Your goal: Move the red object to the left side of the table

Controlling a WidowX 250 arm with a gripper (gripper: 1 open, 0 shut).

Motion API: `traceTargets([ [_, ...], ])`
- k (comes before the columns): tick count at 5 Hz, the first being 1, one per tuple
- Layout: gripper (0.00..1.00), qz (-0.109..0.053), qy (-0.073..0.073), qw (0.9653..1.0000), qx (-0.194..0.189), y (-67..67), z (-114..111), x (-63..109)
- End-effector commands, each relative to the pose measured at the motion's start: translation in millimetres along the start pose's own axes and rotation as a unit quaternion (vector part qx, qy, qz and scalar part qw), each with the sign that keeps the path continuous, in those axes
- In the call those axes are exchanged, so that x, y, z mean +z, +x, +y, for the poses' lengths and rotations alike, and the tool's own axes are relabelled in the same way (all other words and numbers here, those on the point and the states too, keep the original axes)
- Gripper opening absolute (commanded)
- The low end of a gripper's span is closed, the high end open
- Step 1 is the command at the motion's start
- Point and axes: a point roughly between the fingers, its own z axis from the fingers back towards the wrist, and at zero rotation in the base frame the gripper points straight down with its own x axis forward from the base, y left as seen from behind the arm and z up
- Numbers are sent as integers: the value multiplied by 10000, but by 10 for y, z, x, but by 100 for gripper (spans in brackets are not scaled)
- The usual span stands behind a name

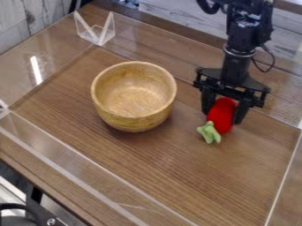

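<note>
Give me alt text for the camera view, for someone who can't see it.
A black gripper points straight down around a red toy strawberry lying on a wood-grain table; a wooden bowl sits left of it.

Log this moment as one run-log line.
phase: grasp | end effector: pointing down, jaws around red object | wooden bowl: left of it, apart | table: red object not yet moved left
</note>
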Motion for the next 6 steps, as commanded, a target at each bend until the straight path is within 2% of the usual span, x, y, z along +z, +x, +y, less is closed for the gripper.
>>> traceTargets([
  [1,0,-441,-125,9989,60,28,45,358],
  [2,0,-651,-175,9977,118,-11,97,581],
  [3,0,-895,-222,9949,397,-91,368,867],
  [4,0,-874,-261,9929,765,-126,666,904],
  [6,0,-918,-333,9888,1124,-264,827,972],
])
